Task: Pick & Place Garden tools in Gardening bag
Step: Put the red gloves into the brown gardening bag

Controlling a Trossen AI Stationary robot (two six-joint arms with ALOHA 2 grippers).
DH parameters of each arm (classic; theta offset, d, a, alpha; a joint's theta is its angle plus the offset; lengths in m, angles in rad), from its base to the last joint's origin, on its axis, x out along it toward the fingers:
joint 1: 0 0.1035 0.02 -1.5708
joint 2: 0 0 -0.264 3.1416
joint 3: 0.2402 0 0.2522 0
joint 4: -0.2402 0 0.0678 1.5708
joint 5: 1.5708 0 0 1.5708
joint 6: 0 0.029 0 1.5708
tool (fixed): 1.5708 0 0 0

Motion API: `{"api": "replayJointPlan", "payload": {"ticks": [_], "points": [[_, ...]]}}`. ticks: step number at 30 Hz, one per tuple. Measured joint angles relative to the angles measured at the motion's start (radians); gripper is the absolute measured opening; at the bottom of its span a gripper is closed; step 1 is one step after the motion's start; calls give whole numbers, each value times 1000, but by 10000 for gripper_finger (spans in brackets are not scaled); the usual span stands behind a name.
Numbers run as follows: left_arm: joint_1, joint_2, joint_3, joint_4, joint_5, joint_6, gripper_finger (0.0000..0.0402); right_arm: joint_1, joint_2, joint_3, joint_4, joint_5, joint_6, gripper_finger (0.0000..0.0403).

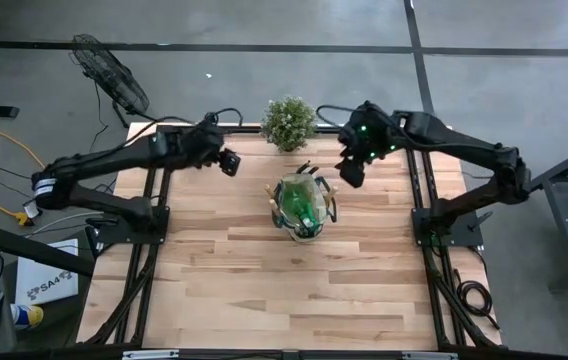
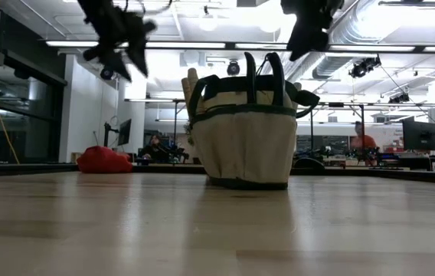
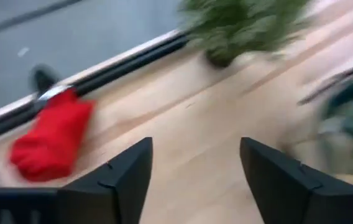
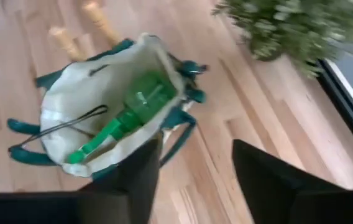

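Note:
The tan gardening bag (image 1: 299, 205) with green trim stands upright on its base at the table's middle. A green spray bottle (image 4: 133, 115) lies slanted inside it, and two wooden tool handles (image 4: 64, 40) stick up at its side. The red glove bundle (image 3: 52, 137) lies on the table by the far left rail, also seen in the low view (image 2: 104, 159). My left gripper (image 3: 195, 174) hangs open above the table between the bundle and the bag (image 1: 229, 162). My right gripper (image 4: 192, 180) is open and raised, up and to the far right of the bag (image 1: 352, 170).
A small bushy potted plant (image 1: 289, 122) stands at the middle of the table's far edge, between the two grippers. A fan (image 1: 109, 70) stands on the floor beyond the far left corner. Bare wood (image 1: 294, 290) stretches across the table's near half.

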Motion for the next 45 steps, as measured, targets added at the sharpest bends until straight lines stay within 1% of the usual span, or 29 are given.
{"api": "replayJointPlan", "payload": {"ticks": [4, 7, 11, 14, 17, 22, 33, 35, 38, 41, 45], "points": [[172, 51, 0, -60, 23, 86, 274, -48, -12, 0, -37, -2, 22, 242], [283, 108, 0, -69, 51, 182, 299, -72, -12, 0, -65, -2, 47, 268], [406, 208, 0, -67, 110, 290, 314, -96, -12, 0, -86, 0, 69, 284], [471, 282, 0, -59, 106, 337, 315, -110, -12, 0, -92, 9, 71, 287], [525, 353, 0, -44, 105, 372, 315, -122, -12, 0, -94, 23, 86, 287], [582, 445, 0, -29, 117, 434, 314, -133, -12, 0, -93, 35, 113, 287], [649, 564, 0, -1, 194, 474, 314, -133, -12, 0, -91, 105, 149, 286], [655, 583, 0, -1, 211, 477, 309, -132, -12, 0, -91, 129, 157, 286], [653, 601, 1, -8, 217, 477, 284, -133, -12, 0, -90, 145, 172, 286], [652, 607, 1, -25, 216, 477, 244, -132, -12, 0, -89, 159, 176, 286], [652, 607, 1, -62, 216, 475, 176, -132, -12, 0, -82, 160, 196, 286]]}}
